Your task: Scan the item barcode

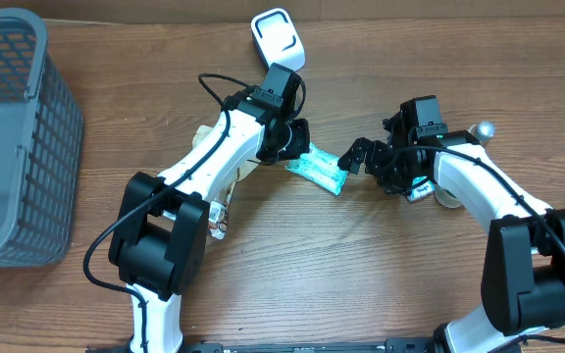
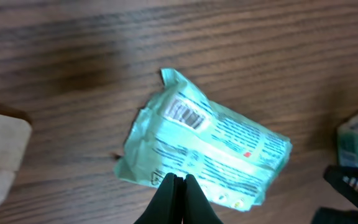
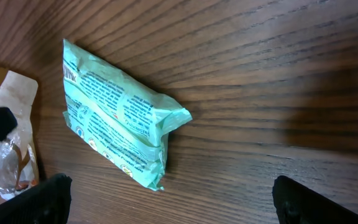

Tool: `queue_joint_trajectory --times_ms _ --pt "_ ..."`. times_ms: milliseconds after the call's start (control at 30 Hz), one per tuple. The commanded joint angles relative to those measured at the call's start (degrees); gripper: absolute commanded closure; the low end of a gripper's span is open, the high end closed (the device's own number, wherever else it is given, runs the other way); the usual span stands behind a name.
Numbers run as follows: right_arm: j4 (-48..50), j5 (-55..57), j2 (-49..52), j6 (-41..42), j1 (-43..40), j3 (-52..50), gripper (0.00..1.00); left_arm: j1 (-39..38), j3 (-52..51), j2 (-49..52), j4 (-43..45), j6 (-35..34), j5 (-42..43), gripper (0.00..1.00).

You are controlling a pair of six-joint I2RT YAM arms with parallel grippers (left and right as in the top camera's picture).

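Lying on the worktop (image 1: 381, 284), the packet (image 1: 322, 175) runs 10-to-4 o'clock; closed, empty left jaws at 10, open right jaws at 3.

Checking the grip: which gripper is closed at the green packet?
The left gripper, jaws pressed together above the green packet; the right gripper stands wide open beside it.

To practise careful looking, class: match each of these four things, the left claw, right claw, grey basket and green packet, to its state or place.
Things:
1. left claw
2. right claw
3. grey basket
4. green packet

States or places:
a. open
b. far left in the overhead view
c. shut
d. between the two claws

Pairs: 1-c, 2-a, 3-b, 4-d
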Motion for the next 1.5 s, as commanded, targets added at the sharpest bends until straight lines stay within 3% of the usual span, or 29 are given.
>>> queue_joint_trajectory --times_ms 0,533,1467 --pt "0.17 0.28 -1.53 -1.2 -0.04 1.07 0.0 -0.28 0.0 -1.18 0.2 0.57 -3.06 0.96" --pt "-0.79 0.28 -1.53 -1.2 -0.04 0.13 0.0 -2.93 -2.05 -1.18 2.95 -0.72 -8.46 0.96" --pt "1.18 -0.42 -1.53 -2.82 0.98 -2.62 0.0 -3.26 -5.25 0.74 14.23 -2.49 -6.43 0.96"
